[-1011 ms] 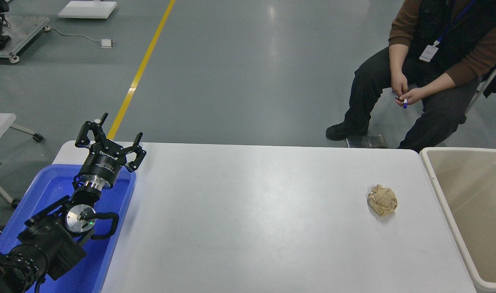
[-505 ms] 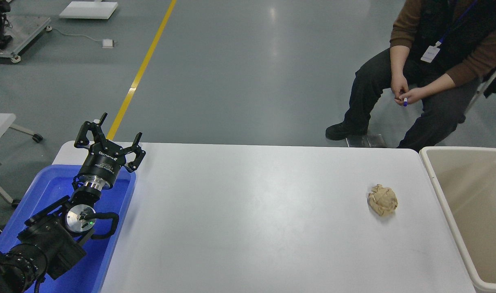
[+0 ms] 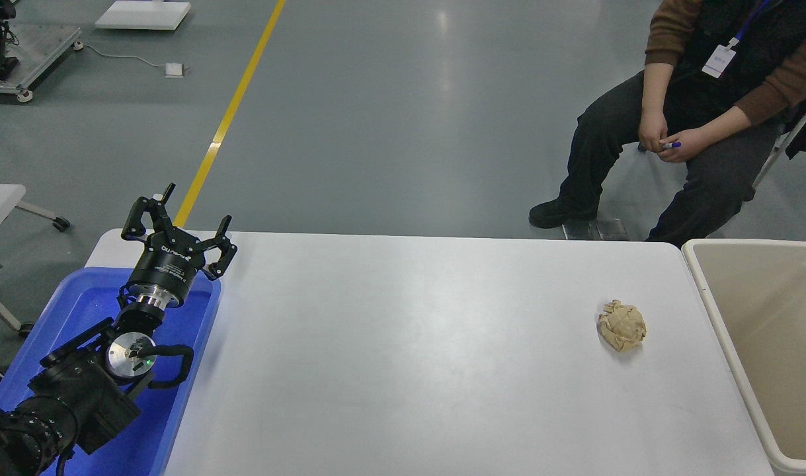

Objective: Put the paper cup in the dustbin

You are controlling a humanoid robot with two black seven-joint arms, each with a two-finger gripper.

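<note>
The paper cup is out of view. The dustbin (image 3: 702, 268), a large beige bin with a thick rim, stands against the table's right end and is cut off by the picture's right edge; what shows of its inside holds nothing. My left gripper (image 3: 181, 230) is parked open and empty at the lower left, above the far end of a blue tray. My right arm and gripper are out of view.
A crumpled tan paper ball (image 3: 621, 325) lies on the white table (image 3: 409, 344) near the bin. The blue tray (image 3: 88, 307) sits at the table's left end. A person (image 3: 707, 112) sits beyond the far right corner, holding a pen.
A small pale shape at the right edge above the bin's rim has sunk and is gone from view. The person has sat back and kept both hands at the lap. My left arm has not moved.
</note>
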